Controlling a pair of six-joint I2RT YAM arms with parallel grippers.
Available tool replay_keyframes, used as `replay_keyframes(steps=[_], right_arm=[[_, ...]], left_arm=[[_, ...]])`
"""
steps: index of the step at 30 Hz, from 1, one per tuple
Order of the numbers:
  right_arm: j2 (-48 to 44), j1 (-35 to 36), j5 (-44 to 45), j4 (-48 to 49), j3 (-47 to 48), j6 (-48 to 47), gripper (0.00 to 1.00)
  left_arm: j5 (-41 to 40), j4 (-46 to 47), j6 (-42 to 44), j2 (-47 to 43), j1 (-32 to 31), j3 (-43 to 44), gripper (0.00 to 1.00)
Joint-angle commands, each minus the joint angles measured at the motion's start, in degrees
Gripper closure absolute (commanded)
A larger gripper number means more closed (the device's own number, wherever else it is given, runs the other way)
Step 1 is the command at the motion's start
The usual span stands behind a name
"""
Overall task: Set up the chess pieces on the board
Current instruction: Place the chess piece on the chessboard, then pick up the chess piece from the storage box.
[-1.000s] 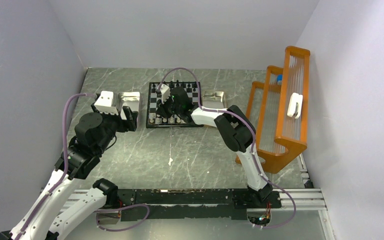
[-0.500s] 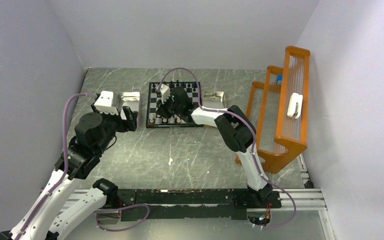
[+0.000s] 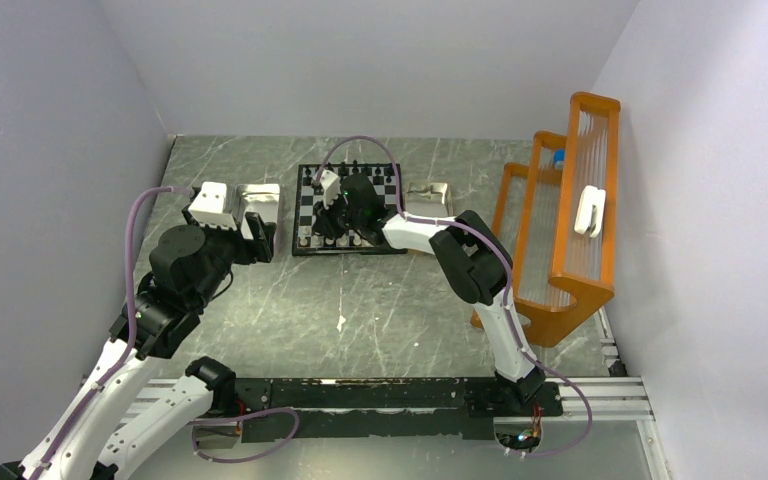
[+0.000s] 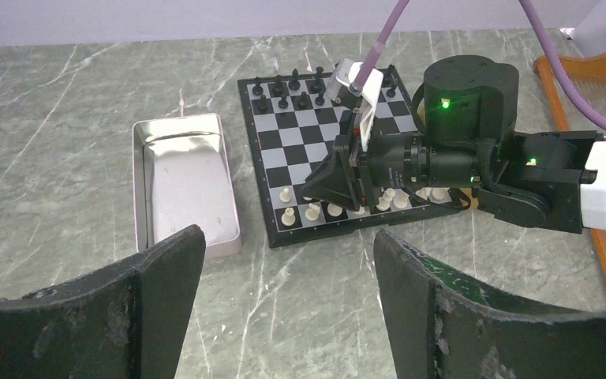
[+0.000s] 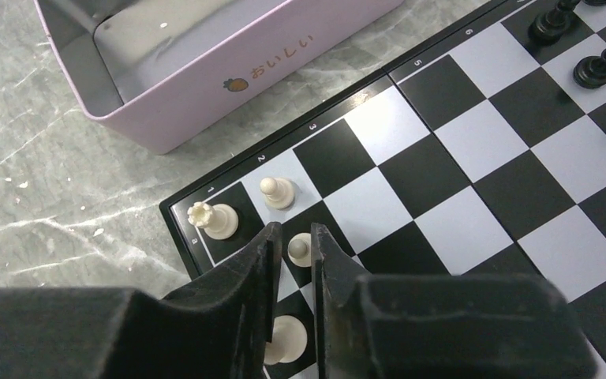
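At the near left corner of the small black-and-white checked chessboard (image 5: 481, 134) with its thin dark frame, the right gripper (image 5: 294, 233) hangs low over the second row of squares. Its two black fingers stand a narrow gap apart. A tiny cream plastic pawn (image 5: 300, 249) stands upright in that gap, on a dark square. Whether the pads touch the pawn or only flank it I cannot tell.

The pawn's long axis is vertical and it sits squarely between the fingers, off to neither side. By my reading the coming move, whether a squeeze or a lift clear, has to run straight along that axis with no sideways drift.

The neighbours are close. A second cream pawn (image 5: 277, 192) stands just beside on the edge square. A cream rook with a notched crown (image 5: 213, 219) fills the corner square, and another cream piece (image 5: 288, 339) shows partly under the fingers. The glossy black chessmen (image 5: 556, 24) stand well apart on the far rows.

The left gripper (image 4: 288, 237) hovers over the grey marbled table (image 4: 63, 118), its jaws wide apart and empty. It is near the open lilac metal tin (image 5: 205, 103) and short of the board. The right arm is plainly the nearer one to this pawn.
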Motion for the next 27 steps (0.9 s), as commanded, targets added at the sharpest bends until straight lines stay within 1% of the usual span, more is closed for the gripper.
replay_keyframes(steps=[1, 3, 8, 12, 18, 21, 22, 24, 27], right_arm=[[-1.5, 0.2, -0.9, 0.1, 0.7, 1.2, 0.73], [-1.3, 0.1, -1.1, 0.8, 1.5, 2.4, 0.70], [-1.7, 0.0, 0.3, 2.3, 3.0, 6.1, 0.66], [-4.0, -0.2, 4.5, 1.8, 2.8, 7.2, 0.64], [-12.4, -1.2, 17.5, -1.2, -0.9, 12.1, 0.64], [-17.8, -1.3, 25.9, -2.4, -5.1, 11.0, 0.63], [-19.3, -1.3, 30.4, -3.8, -6.1, 10.7, 0.64], [-21.6, -1.9, 36.2, -7.3, -7.1, 10.4, 0.63], [-23.0, -3.6, 41.6, -11.3, -8.5, 9.1, 0.64]], left_arm=[[0.2, 0.6, 0.5, 0.0, 0.6, -0.1, 0.17], [0.3, 0.7, 0.5, 0.2, 0.7, -0.1, 0.17], [0.3, 0.5, 0.6, 0.3, 0.6, 0.0, 0.17], [0.3, 0.6, 0.5, 0.2, 0.6, -0.1, 0.17], [0.9, 0.5, 0.6, 0.6, 0.7, 0.0, 0.17], [1.3, 0.7, 0.7, 0.5, 0.7, -0.3, 0.17], [1.4, 0.8, 0.7, 0.4, 0.6, -0.3, 0.17], [1.8, 0.7, 0.8, 0.7, 0.6, -0.2, 0.17], [2.3, 0.6, 0.8, 1.2, 0.7, -0.1, 0.17]])
